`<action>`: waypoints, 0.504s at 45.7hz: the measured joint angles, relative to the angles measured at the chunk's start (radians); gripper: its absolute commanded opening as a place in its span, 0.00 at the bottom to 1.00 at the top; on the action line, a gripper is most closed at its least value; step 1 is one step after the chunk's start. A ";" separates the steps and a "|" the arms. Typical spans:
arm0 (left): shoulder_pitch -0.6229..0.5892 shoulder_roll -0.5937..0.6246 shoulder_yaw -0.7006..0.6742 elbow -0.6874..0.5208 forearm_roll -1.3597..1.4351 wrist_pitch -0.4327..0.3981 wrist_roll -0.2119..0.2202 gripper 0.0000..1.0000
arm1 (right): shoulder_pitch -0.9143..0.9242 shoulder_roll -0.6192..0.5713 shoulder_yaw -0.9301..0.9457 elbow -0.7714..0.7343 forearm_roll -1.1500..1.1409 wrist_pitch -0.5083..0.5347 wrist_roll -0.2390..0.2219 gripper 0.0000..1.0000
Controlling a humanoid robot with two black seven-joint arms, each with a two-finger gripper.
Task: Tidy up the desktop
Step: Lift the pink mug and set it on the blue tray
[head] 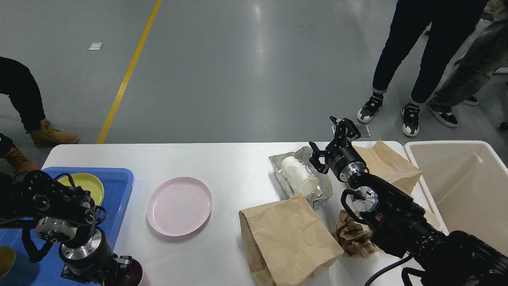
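Both differ: right gripper point(332, 140) jaws spread wide, empty above desktop point(230, 167); left gripper point(119, 270) unreadable, maybe gripping.

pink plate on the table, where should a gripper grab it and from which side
Probably the raised rim of the pink plate, from above at its left edge, the side toward the blue tray. The plate lies flat on the desktop, so only the rim offers a lip; bare table surrounds it.
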 measured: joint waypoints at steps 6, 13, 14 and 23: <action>-0.042 0.001 0.006 0.000 -0.005 -0.040 0.000 0.00 | 0.000 0.000 0.000 0.000 0.000 0.000 0.000 1.00; -0.121 0.014 0.026 -0.001 -0.031 -0.123 0.000 0.00 | 0.000 0.000 0.000 0.000 0.000 0.000 0.000 1.00; -0.135 0.016 0.030 -0.001 -0.035 -0.137 0.000 0.00 | 0.000 0.000 0.000 0.000 0.000 0.000 0.000 1.00; -0.293 0.031 0.104 -0.003 -0.086 -0.266 -0.010 0.00 | 0.000 0.000 0.000 0.000 0.000 0.000 0.000 1.00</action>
